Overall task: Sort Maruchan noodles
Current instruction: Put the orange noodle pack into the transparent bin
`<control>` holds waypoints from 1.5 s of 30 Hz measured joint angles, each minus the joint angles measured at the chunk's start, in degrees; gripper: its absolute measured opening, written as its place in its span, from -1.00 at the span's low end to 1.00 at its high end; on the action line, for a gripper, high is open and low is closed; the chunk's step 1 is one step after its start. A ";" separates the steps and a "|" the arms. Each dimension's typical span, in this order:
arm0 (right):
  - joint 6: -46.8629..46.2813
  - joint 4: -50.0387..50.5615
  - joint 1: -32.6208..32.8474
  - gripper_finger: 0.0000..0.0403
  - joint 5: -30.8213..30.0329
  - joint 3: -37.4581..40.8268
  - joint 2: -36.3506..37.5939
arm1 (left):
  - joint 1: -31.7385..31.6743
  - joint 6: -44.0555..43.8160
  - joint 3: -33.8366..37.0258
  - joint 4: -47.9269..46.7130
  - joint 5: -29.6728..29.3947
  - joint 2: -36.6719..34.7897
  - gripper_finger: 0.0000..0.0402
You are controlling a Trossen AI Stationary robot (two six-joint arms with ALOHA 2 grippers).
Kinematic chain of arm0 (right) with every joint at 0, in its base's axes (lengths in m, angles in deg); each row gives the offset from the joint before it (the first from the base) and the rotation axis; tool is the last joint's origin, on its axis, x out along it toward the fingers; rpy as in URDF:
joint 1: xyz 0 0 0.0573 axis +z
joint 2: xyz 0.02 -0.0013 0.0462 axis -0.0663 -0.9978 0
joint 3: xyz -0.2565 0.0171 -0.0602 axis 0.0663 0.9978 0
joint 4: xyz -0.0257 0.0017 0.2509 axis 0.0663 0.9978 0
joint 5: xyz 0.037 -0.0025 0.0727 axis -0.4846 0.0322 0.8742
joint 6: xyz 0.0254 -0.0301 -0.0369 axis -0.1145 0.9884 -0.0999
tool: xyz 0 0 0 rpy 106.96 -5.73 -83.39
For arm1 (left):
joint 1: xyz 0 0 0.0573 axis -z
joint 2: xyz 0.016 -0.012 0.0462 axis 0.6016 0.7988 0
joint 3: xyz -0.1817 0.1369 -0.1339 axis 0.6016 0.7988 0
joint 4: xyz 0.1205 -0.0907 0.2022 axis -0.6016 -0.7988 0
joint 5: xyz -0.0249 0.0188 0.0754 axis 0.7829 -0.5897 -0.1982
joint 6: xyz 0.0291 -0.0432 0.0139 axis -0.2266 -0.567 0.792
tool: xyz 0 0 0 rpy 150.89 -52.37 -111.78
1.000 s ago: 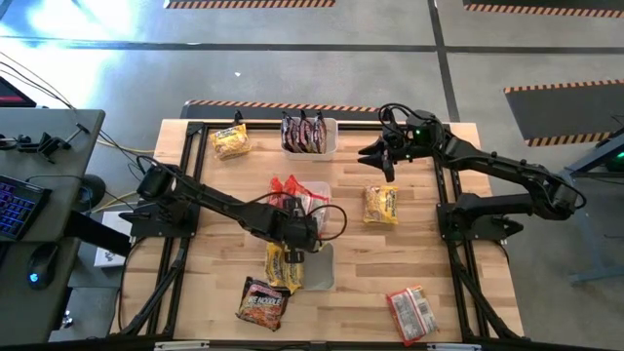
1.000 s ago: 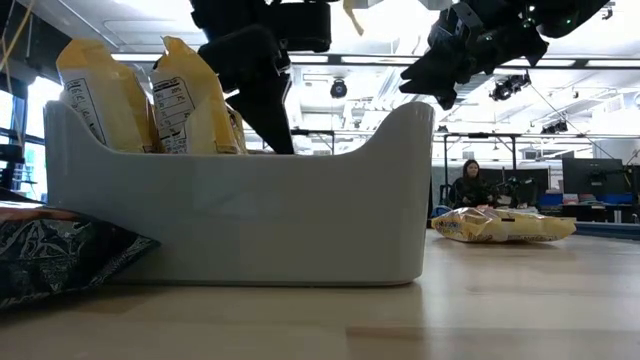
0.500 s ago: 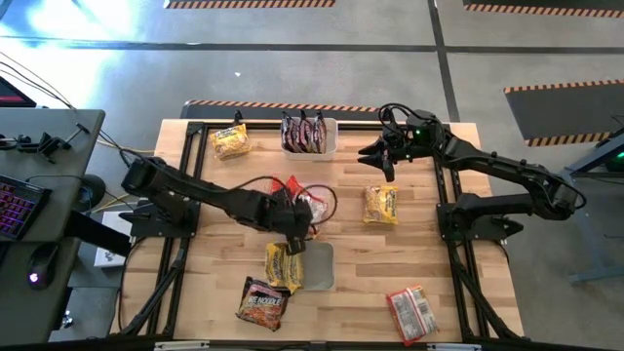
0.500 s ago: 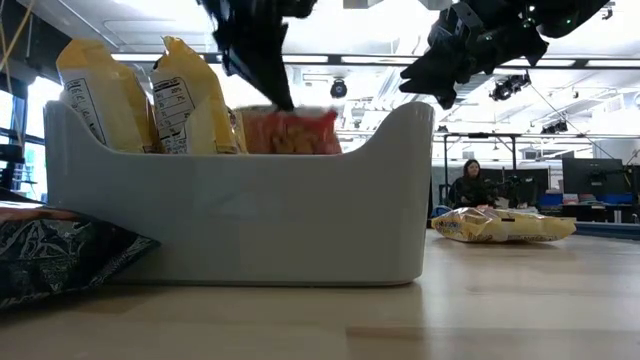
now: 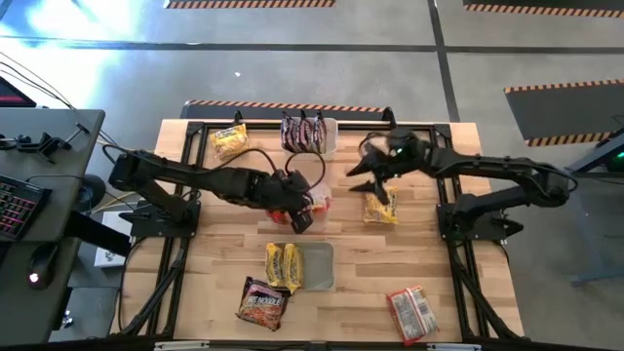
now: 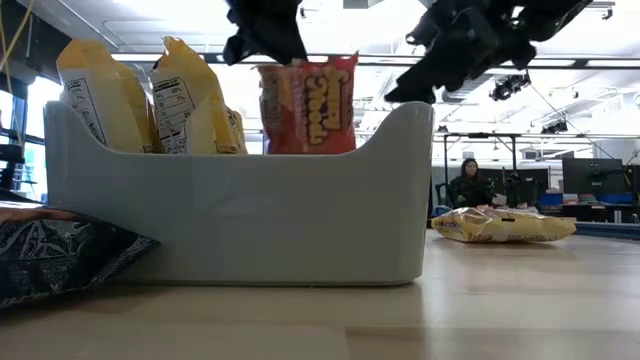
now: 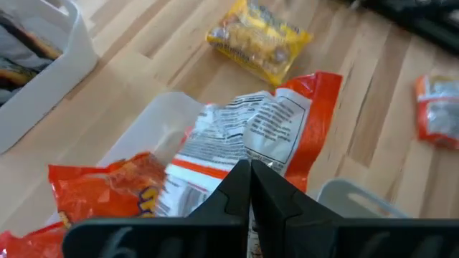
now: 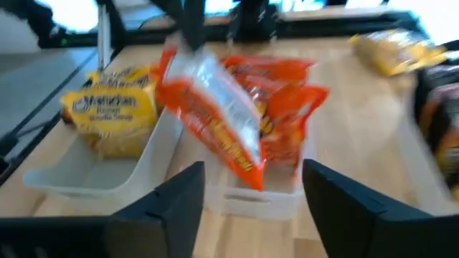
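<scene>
We note a yellow packet (image 5: 230,141) lying at the far left of the tabletop (image 5: 429,263). Nearer us, a dark brown packet (image 5: 259,303) lies flat beside a clear tub (image 5: 318,266) holding upright yellow packets (image 5: 284,267). Far centre, a second tub (image 5: 330,137) holds dark packets (image 5: 304,131) on edge. At mid-table, a third tub (image 8: 247,201) carries red packets (image 8: 287,107). Above it the left pincer (image 5: 298,216) is clenched on a red packet (image 7: 251,143), which hangs lifted over that tub. To the right, the right pincer (image 5: 375,174) hovers with its fingers (image 8: 172,208) spread apart, grasping nothing, just above a loose yellow packet (image 5: 380,206). At the near right corner lies one more red packet (image 5: 410,313). Beyond the tabletop, in the low view, a person (image 6: 466,183) sits.
</scene>
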State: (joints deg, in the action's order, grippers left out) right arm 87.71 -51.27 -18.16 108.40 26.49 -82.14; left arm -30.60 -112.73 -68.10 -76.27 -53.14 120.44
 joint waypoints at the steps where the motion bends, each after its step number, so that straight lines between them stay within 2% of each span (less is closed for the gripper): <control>1: 0.21 -0.83 0.82 0.12 -0.14 0.06 -1.39 | -0.37 -0.18 0.00 0.36 0.14 -0.37 -1.00; 6: 0.07 -11.44 3.38 0.27 0.17 0.06 -8.77 | -2.29 -1.00 0.02 0.65 0.26 -2.29 -1.00; 13: -0.20 -21.28 4.51 0.29 1.29 0.06 -16.01 | -4.36 -2.04 0.07 2.71 -0.08 -5.66 -1.00; 16: -0.56 -25.33 4.51 0.29 0.64 0.06 -17.26 | -5.00 -2.26 0.07 4.15 -0.15 -7.16 -1.00; 20: -3.08 -31.67 4.36 0.29 -3.30 0.06 -17.77 | -5.00 -2.50 0.06 5.04 -0.65 -8.77 -1.00; 25: -6.68 -38.61 4.34 0.29 -3.77 0.06 -17.76 | -4.98 -2.50 0.07 6.27 -0.79 -10.67 -1.00; 35: -7.13 -45.72 4.32 0.29 -7.63 0.00 -17.76 | -4.98 -1.41 -0.02 9.65 -0.80 -13.43 -1.00; 41: -8.80 -45.69 4.88 0.29 -6.14 -3.17 -18.07 | -5.32 0.49 0.02 12.39 1.71 -13.65 -1.00; 45: -9.56 -42.51 5.00 0.29 -2.18 -5.69 -18.99 | -5.68 1.03 0.02 13.14 2.15 -13.69 -1.00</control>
State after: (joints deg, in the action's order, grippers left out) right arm 78.15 -93.78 -13.17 106.23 20.80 -101.13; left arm -36.28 -111.70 -68.08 -63.13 -50.99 106.75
